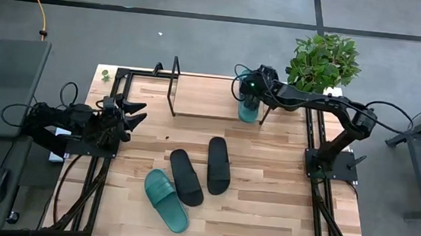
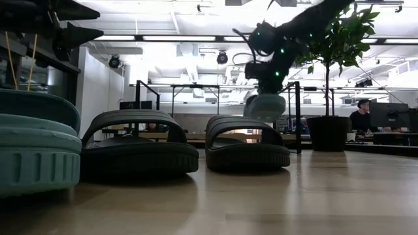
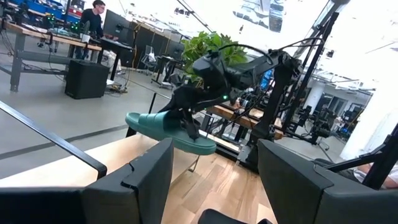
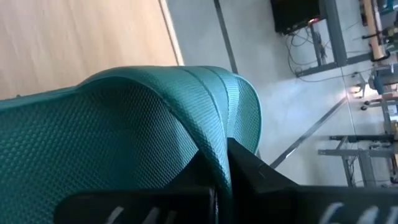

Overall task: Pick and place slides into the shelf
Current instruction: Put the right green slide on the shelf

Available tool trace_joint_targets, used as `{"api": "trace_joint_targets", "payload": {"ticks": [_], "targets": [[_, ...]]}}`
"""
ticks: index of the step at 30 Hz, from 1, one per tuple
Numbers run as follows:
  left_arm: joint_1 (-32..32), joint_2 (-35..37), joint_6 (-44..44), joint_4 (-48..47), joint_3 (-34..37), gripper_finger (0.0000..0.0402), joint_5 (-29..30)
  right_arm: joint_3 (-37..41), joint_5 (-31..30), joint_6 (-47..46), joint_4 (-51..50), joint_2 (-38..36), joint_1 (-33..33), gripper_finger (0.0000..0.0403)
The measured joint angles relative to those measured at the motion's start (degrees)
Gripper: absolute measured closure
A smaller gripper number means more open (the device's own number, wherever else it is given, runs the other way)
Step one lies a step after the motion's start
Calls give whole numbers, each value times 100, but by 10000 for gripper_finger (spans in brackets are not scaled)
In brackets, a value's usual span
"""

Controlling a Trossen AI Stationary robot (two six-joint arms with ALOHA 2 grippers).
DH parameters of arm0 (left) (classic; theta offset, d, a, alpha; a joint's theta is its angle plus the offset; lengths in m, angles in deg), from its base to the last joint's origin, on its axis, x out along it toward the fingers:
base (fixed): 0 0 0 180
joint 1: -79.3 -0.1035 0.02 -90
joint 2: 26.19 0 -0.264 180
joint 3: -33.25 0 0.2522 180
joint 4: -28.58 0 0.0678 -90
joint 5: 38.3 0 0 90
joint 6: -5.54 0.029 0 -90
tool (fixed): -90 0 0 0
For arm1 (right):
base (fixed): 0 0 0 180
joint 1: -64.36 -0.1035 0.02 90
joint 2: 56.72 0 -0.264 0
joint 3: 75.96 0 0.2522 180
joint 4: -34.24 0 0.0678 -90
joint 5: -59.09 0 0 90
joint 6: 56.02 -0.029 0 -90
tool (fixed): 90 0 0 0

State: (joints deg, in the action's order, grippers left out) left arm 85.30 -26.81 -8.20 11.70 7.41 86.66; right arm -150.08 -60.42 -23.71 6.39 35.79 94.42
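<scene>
One teal slide (image 1: 248,108) over shelf (image 1: 197,95); three apparently tabled.

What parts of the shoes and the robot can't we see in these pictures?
- Carried teal slide: in the high view the right gripper covers most of it.
- Teal slide on the table: cut off by the low view's edge.
- Shelf: its right end hides behind the right arm in the high view.

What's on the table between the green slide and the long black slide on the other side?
In the high view, the other black slide lies between the teal slide on the table and the farther black slide.
</scene>
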Motion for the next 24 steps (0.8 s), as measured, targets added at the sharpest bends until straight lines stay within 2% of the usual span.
{"api": "trace_joint_targets", "payload": {"ticks": [6, 24], "targets": [[0, 0, 0, -3, 0, 185, 0, 312, 319, -11, 213, 2, 140, 402], [0, 0, -4, -1, 0, 186, 2, 324, 310, 379, 535, 4, 145, 402]]}}
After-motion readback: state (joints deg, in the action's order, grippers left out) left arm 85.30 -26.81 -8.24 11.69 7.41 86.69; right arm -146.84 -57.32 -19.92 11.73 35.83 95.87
